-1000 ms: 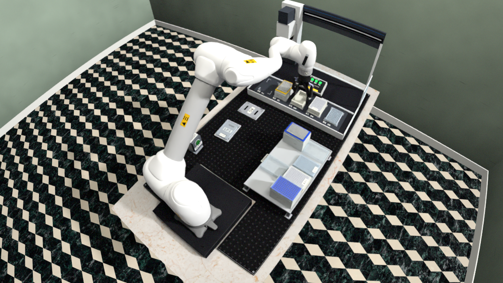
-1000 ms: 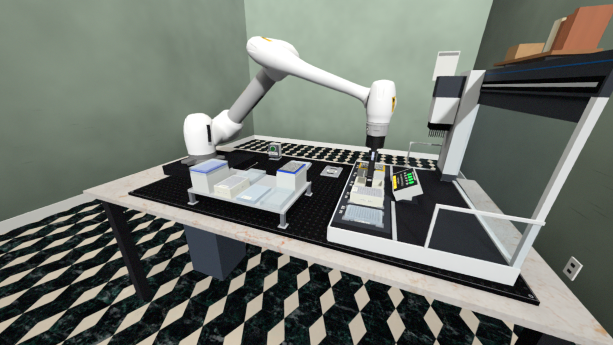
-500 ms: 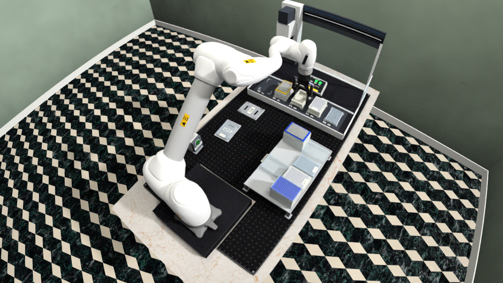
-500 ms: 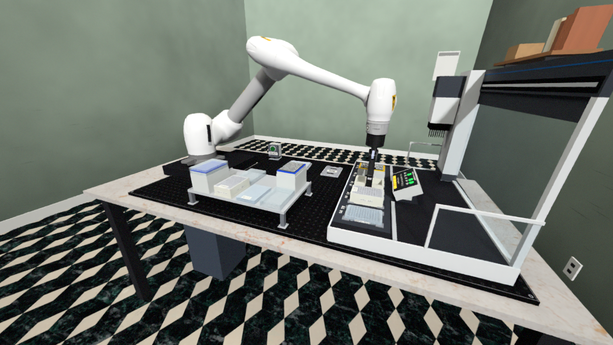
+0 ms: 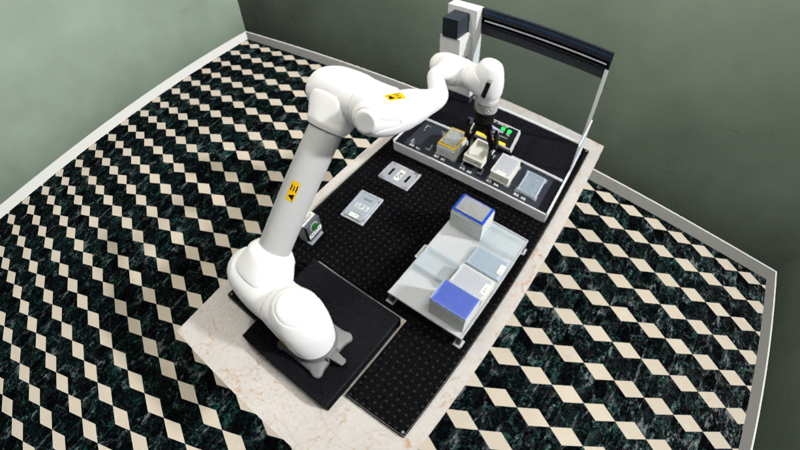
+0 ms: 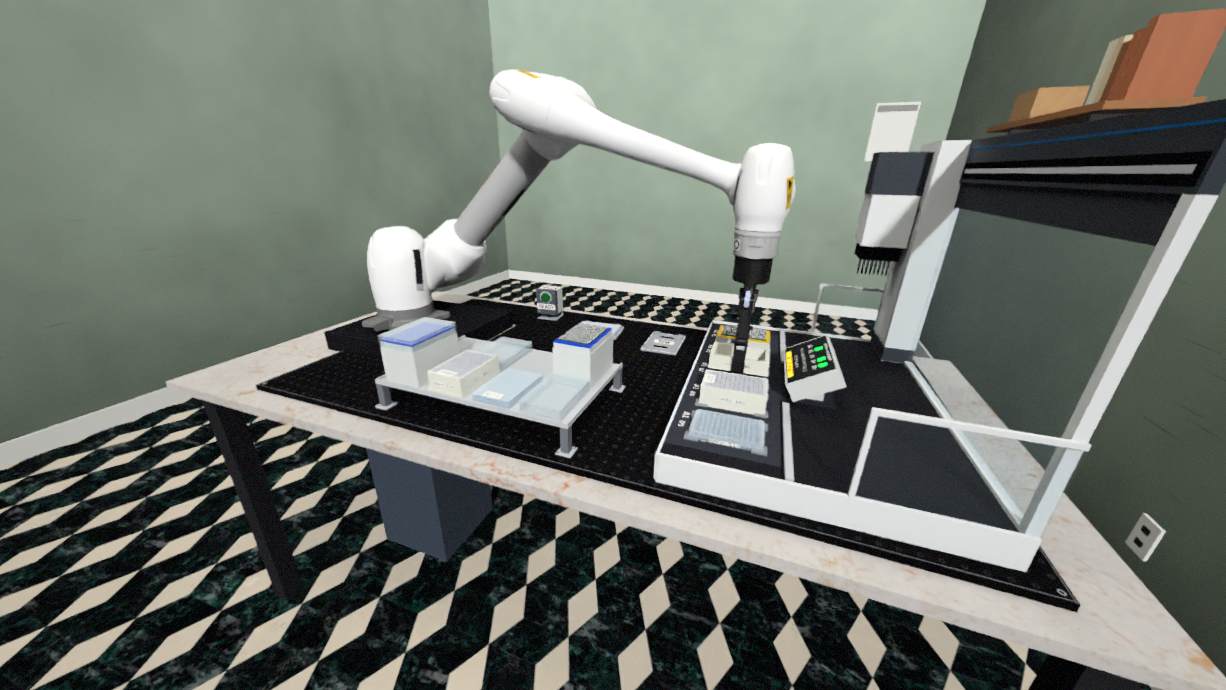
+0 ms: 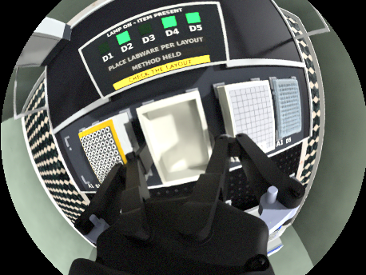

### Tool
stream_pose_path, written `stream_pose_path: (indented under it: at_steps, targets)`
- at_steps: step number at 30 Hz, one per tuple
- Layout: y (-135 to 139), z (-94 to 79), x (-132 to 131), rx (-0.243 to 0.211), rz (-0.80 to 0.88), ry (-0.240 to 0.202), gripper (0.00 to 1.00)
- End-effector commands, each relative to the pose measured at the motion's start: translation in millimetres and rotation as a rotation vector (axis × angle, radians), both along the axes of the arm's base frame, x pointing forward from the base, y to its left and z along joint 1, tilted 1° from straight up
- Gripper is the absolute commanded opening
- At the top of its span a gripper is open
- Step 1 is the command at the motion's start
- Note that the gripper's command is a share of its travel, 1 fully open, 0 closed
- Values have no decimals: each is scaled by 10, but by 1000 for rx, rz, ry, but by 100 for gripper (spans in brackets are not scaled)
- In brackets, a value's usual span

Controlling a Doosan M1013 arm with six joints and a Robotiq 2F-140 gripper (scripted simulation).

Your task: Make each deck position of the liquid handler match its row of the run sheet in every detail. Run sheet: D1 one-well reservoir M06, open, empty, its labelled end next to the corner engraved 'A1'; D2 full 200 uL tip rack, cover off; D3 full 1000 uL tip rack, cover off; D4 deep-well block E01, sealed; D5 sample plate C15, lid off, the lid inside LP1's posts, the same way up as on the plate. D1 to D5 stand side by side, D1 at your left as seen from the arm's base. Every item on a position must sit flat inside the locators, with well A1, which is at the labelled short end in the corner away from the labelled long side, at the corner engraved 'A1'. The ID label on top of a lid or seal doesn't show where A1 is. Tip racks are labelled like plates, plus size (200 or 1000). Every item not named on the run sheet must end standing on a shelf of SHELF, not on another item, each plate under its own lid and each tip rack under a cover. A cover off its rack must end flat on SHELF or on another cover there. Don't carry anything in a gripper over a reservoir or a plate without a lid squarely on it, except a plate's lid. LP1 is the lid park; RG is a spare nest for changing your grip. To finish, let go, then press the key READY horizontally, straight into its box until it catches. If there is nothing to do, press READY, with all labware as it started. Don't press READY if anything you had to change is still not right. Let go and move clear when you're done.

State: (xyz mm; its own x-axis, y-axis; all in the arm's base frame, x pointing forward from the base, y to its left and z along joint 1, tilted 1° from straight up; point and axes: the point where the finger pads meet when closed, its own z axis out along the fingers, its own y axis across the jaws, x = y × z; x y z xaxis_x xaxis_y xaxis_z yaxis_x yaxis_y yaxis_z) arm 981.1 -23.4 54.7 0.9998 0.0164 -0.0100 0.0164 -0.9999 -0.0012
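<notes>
My gripper [image 5: 482, 143] [image 6: 743, 332] [image 7: 179, 138] is shut on the white open one-well reservoir [image 5: 476, 154] [image 6: 724, 353] [image 7: 173, 130], gripping its long sides over the third deck position. The reservoir looks empty. A yellow-rimmed tip rack [image 5: 451, 139] [image 7: 101, 148] stands on its left at D2. The white deep-well block [image 5: 505, 167] [image 6: 733, 390] [image 7: 249, 105] is on its right at D4. The clear sample plate [image 5: 530, 184] [image 6: 727, 426] [image 7: 288, 104] is at D5. The D1 nest [image 5: 421, 135] is bare. On the status panel [image 5: 506, 134] [image 6: 810, 364] [image 7: 154, 45] lamps D2, D4 and D5 glow green; D1 and D3 are dark.
SHELF [image 5: 442, 246] [image 6: 549, 402] holds two blue-rimmed racks [image 5: 472, 215] [image 5: 454, 299] and several flat items. LP1 [image 5: 361, 207] and RG [image 5: 399, 175] lie on the black board. The READY key [image 5: 311, 227] [image 6: 546, 300] stands near the arm's base. The handler's gantry rises behind the deck.
</notes>
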Motion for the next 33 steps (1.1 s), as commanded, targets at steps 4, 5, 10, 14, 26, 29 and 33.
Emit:
stream_pose_path:
  at_steps: [4,5,10,14,26,29,33]
  targets:
    - [0,115,6,0,0,-2,10]
    - [0,132,6,0,0,-2,10]
    - [0,182,6,0,0,-2,10]
    - [0,249,7,0,0,-2,10]
    - [0,432,8,0,0,-2,10]
    - [0,465,9,0,0,-2,10]
    - [0,532,9,0,0,-2,10]
